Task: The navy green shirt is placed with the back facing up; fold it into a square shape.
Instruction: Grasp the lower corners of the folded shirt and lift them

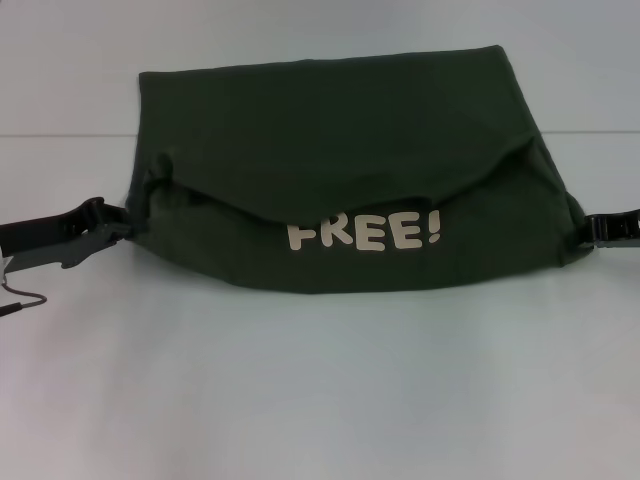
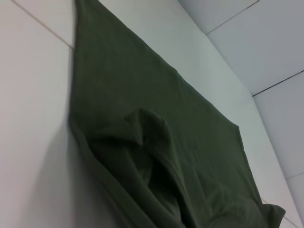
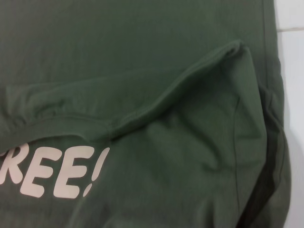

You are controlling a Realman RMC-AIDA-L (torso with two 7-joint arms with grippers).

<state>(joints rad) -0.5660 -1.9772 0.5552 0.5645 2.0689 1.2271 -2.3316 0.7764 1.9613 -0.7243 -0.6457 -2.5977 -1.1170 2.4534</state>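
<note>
Across the centre of the head view, the dark olive-green cotton shirt (image 1: 350,170) lies folded on the white table (image 1: 320,390), cream "FREE!" lettering (image 1: 363,236) showing below a flap. The left gripper (image 1: 118,232) pinches its left edge, the right gripper (image 1: 592,228) is closing at its right edge.

A white table (image 1: 320,400) fills the head view, its bare surface spreading toward the near edge and out to both sides. A faint straight seam (image 1: 60,135) crosses it at the far side. In the left wrist view, thin dark lines (image 2: 278,83) divide the pale surface into panels. The right wrist view shows one strip of the same white surface (image 3: 292,71) along the edge.
</note>
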